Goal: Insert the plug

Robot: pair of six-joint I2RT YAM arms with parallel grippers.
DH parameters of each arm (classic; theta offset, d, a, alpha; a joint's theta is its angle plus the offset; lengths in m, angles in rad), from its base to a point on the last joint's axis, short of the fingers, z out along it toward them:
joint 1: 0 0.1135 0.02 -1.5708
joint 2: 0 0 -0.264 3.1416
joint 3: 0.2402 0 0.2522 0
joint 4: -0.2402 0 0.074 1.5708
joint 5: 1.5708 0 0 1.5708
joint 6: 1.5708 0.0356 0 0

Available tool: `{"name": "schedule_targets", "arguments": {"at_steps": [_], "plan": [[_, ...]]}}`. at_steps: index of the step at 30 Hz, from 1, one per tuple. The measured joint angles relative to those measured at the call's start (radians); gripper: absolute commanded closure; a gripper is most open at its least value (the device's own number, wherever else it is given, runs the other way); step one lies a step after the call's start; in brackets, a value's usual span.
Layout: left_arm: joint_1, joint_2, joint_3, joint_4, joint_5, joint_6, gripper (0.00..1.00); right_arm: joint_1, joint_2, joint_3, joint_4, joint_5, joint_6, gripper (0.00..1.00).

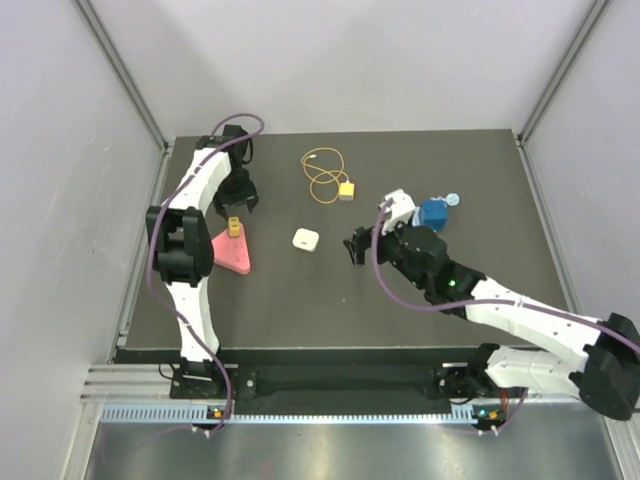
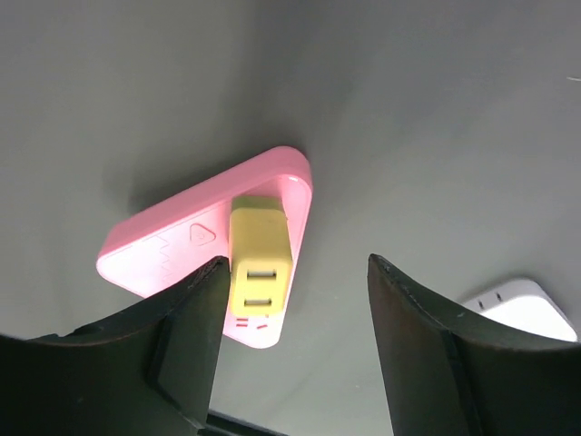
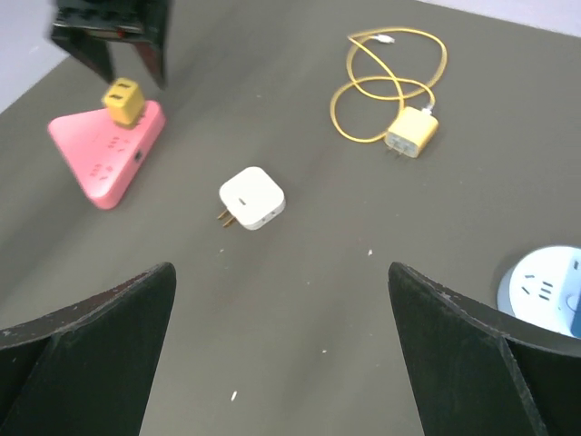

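left hand (image 2: 298,263) apart by yellow block (image 2: 259,263) | right hand (image 3: 281,268) apart | plug (image 3: 411,133) untouched

Dark table (image 1: 330,290) bears a pink triangular socket (image 1: 236,255); white adapter (image 1: 305,240); the plug (image 1: 346,190); blue socket (image 1: 433,214).

**Shiny plastic on a dull, dark table**

The table (image 1: 420,300) is dark and dull, with no shine. The pink socket block (image 2: 172,250) is smooth plastic with a soft shine. The yellow block (image 2: 259,245) is smooth plastic too. The plug (image 3: 413,133) is yellow plastic with small metal pins. The white charger (image 3: 252,196) is smooth plastic. The left gripper (image 2: 295,263) has black fingers (image 2: 427,345), dull and rough-edged.
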Motion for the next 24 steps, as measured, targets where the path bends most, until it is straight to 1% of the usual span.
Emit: {"name": "schedule_targets", "arguments": {"at_steps": [3, 9, 11, 13, 14, 15, 18, 20, 21, 24], "plan": [[-0.003, -0.071, -0.042, 0.05, 0.0, 0.031, 0.32, -0.01, 0.083, 0.09, -0.066, 0.043, 0.035, 0.0], [-0.003, -0.24, -0.203, 0.133, 0.001, 0.064, 0.33, -0.074, 0.314, 0.313, -0.208, 0.086, 0.108, 0.0], [-0.003, -0.282, -0.247, 0.153, 0.013, 0.069, 0.35, -0.098, 0.395, 0.392, -0.244, 0.092, 0.127, 0.0], [-0.003, -0.339, -0.317, 0.21, 0.056, 0.068, 0.38, -0.124, 0.471, 0.465, -0.269, 0.101, 0.146, 0.01], [-0.004, -0.375, -0.359, 0.239, 0.093, 0.067, 0.35, -0.132, 0.502, 0.492, -0.273, 0.103, 0.151, 0.01], [-0.004, -0.409, -0.402, 0.276, 0.135, 0.067, 0.34, -0.143, 0.542, 0.528, -0.28, 0.108, 0.157, 0.02], [-0.02, -0.55, -0.559, 0.379, 0.299, 0.044, 0.34, -0.168, 0.659, 0.623, -0.297, 0.121, 0.172, 0.04], [-0.033, -0.621, -0.627, 0.428, 0.369, 0.024, 0.35, -0.179, 0.74, 0.687, -0.302, 0.127, 0.175, 0.05], [-0.04, -0.655, -0.661, 0.463, 0.401, 0.014, 0.35, -0.182, 0.78, 0.719, -0.303, 0.13, 0.177, 0.05], [-0.048, -0.738, -0.735, 0.534, 0.459, -0.007, 0.35, -0.188, 0.884, 0.797, -0.315, 0.132, 0.19, 0.1]]}}
